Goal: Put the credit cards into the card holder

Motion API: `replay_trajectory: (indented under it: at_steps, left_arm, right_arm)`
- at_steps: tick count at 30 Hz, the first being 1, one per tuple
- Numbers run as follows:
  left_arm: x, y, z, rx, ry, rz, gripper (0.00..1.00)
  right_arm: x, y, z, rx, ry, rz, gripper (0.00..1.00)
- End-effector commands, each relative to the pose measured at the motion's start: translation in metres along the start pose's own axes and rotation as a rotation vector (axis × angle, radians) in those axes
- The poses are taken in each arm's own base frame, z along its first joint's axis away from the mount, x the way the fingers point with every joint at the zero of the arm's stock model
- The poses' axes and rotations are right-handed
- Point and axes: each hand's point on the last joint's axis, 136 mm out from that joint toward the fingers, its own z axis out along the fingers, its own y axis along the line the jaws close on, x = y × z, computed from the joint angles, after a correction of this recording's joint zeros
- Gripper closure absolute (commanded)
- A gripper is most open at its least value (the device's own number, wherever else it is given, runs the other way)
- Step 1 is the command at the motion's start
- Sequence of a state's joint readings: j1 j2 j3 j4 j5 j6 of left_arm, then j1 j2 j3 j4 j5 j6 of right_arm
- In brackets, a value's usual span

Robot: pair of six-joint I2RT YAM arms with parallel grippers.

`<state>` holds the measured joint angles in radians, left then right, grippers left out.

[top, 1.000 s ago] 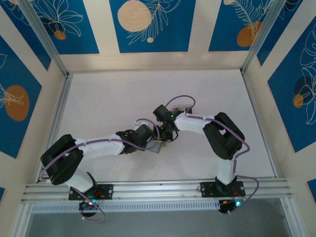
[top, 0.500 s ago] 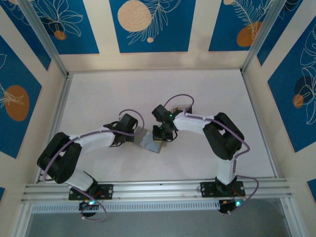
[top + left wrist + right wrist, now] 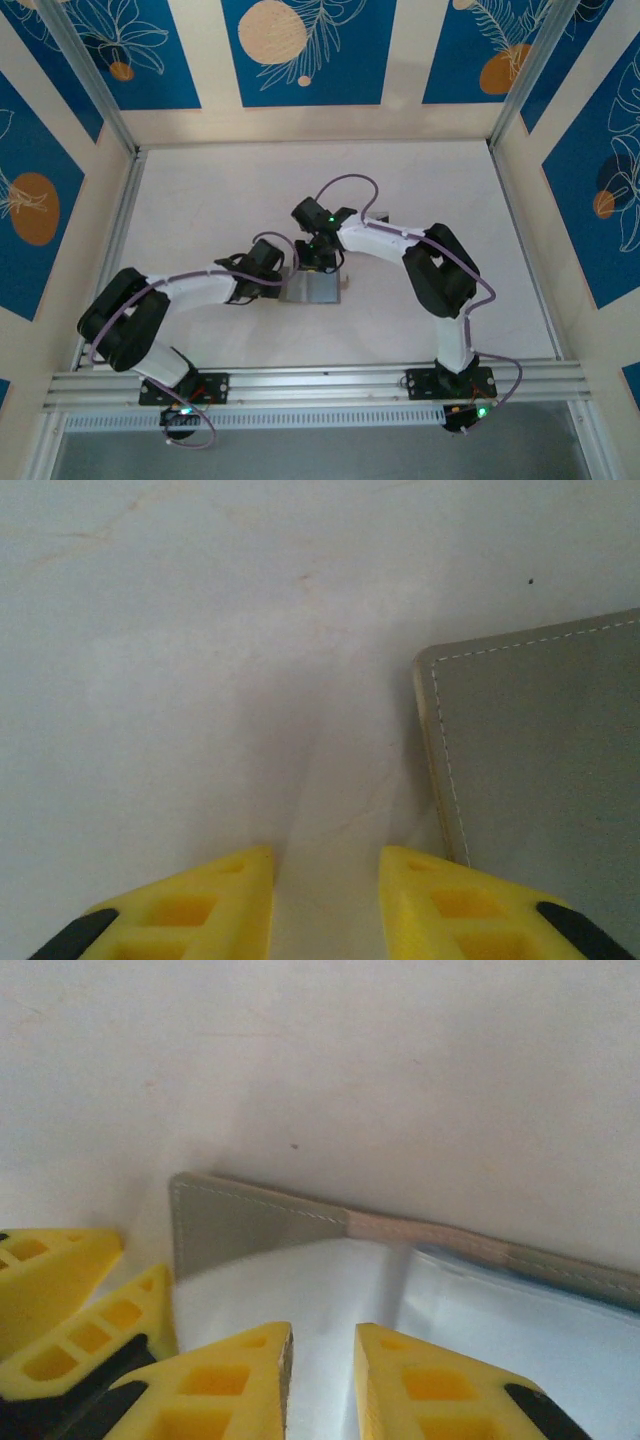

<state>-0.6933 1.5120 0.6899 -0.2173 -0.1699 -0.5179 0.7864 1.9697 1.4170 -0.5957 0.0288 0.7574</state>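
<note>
Where it lay flat on the white table [image 3: 220,200], the grey card holder [image 3: 312,290] sat near the middle, between the 2 arms. Its stitched corner [image 3: 540,760] filled the right of the left wrist view.

The left gripper [image 3: 325,865] stood at the holder's left edge [image 3: 283,278]. Its 2 yellow fingers [image 3: 215,895] were spread moderately, with bare table between them and nothing pinched. The right-hand finger of the pair sat against the holder's stitched border; I could not tell whether it touched.

The right gripper [image 3: 323,1345] came at the holder from the far side [image 3: 318,268]. Its fingers [image 3: 240,1380] were parted by only a narrow slot. They hung over a pale glossy surface [image 3: 480,1320] beside the holder's grey cover [image 3: 240,1220], and nothing showed clamped in the slot.

The left gripper's fingers [image 3: 110,1330] crowded in just beside the right pair, at the holder's corner.

Whether the glossy surface was a card or the holder's lining was unclear. A pinkish strip [image 3: 420,1228] ran along the holder's far edge. From above, both wrists hid part of the holder.
</note>
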Motion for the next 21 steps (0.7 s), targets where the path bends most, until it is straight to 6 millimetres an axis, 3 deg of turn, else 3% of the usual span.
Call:
replay_trajectory:
  at_steps: [1,7,9,15,21]
  left_arm:
    - [0.019,-0.002,-0.005,0.039,0.043,-0.057,0.68]
    - [0.013,0.017,-0.036,-0.018,-0.011,-0.083,0.65]
    - [0.009,0.014,-0.045,0.002,-0.025,-0.073,0.64]
    - [-0.002,-0.038,-0.053,0.248,-0.009,-0.026,0.64]
    - [-0.012,-0.07,-0.046,0.373,0.01,-0.045,0.71]
  right_arm:
    - [0.011,0.003,0.014,-0.001,0.068,-0.012,0.72]
    - [0.021,0.001,0.03,-0.019,0.105,-0.006,0.67]
    - [0.024,0.002,0.033,-0.021,0.112,-0.009,0.65]
    - [0.025,0.002,0.033,-0.05,0.126,0.003,0.6]
    - [0.023,0.003,0.011,-0.108,0.106,0.015,0.52]
